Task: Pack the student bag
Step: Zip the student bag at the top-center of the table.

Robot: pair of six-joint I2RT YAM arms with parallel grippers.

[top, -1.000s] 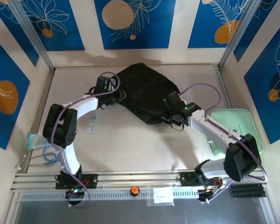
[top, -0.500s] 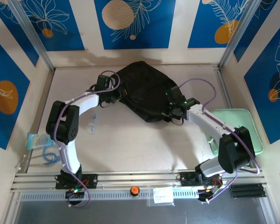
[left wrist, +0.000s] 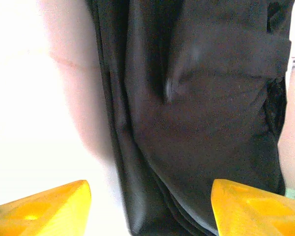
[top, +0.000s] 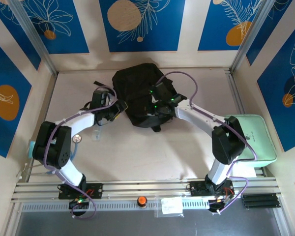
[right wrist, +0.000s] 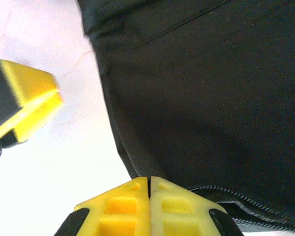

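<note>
Top external — student bag mid-table, mint case right

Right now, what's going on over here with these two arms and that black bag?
Both arms are working on the student bag, a black backpack lying on the table. The left end effector is open at the bag's left edge, holding nothing. The right end effector is shut at the bag's near edge; whether it pinches fabric is unclear. A mint-green case sits at the right, outside the bag.
</note>
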